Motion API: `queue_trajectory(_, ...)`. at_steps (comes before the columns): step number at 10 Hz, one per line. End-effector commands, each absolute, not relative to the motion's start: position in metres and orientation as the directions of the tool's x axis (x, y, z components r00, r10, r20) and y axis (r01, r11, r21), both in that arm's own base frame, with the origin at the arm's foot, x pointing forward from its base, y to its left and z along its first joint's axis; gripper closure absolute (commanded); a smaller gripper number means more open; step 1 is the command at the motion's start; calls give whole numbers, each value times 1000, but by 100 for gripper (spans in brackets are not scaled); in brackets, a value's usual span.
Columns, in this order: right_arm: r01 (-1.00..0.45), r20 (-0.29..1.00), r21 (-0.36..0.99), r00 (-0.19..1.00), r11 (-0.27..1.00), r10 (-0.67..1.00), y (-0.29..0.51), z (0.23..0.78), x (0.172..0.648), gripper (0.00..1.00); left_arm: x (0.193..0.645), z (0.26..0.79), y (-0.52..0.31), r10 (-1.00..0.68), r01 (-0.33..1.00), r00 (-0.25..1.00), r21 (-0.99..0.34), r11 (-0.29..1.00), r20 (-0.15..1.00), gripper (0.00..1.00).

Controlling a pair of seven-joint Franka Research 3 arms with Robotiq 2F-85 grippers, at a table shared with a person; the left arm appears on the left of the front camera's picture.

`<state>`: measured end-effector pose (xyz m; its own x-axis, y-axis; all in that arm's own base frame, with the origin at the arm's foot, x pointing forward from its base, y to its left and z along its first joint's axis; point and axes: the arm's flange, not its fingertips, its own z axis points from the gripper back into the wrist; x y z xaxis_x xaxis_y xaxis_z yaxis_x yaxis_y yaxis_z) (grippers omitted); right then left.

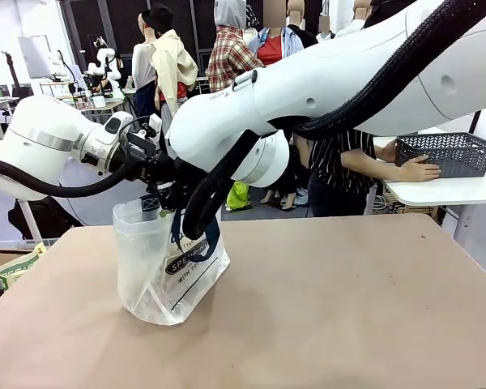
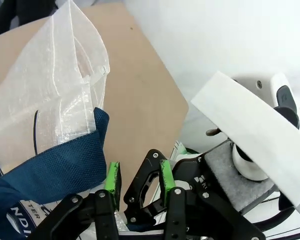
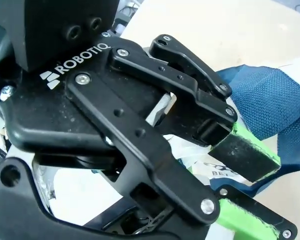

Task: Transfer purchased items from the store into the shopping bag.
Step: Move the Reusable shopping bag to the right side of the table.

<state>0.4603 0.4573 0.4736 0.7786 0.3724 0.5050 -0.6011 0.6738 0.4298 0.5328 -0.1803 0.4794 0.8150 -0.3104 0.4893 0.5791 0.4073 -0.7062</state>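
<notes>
- The shopping bag stands on the tan surface, toward the robot's left side. It is a see-through whitish plastic tote with dark lettering on its front and navy strap handles hanging over its top.
- Both white arms meet directly above the bag's mouth. The left arm comes in from the left; the right arm reaches across the middle from the right, trailing a thick black cable.
- The left hand is seen up close from its own wrist camera. Its two green-padded fingers stand partly apart. A fold of navy strap lies against the outer side of one finger, with the crinkled clear plastic of the bag just beyond it. Whether the fingers actually pinch any of the strap or plastic cannot be told.
- The right hand is closed; the green pads at the lower right of its wrist view belong to the other hand, with that hand's black body, printed ROBOTIQ, crowding in front. Blue strap fabric lies just beside the pads; whether it is caught between them cannot be told.
- At the far side, a person in a striped top rests a hand against a dark grey mesh basket on a white side table.
</notes>
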Motion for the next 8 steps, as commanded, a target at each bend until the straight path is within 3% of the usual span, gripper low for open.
queue_trajectory(1, -600, 501, 429, 780, 675, 375, 457, 470, 458, 100, 529, 477, -180, -308, 572, 820, -721, 391, 483, 57)
queue_trajectory(5, -617, 499, 425, 770, 662, 398, 461, 471, 461, 100, 541, 473, -189, -250, 549, 834, -697, 462, 492, 57)
queue_trajectory(8, -619, 499, 434, 770, 655, 397, 462, 471, 462, 100, 545, 470, -194, -245, 544, 839, -717, 436, 487, 57)
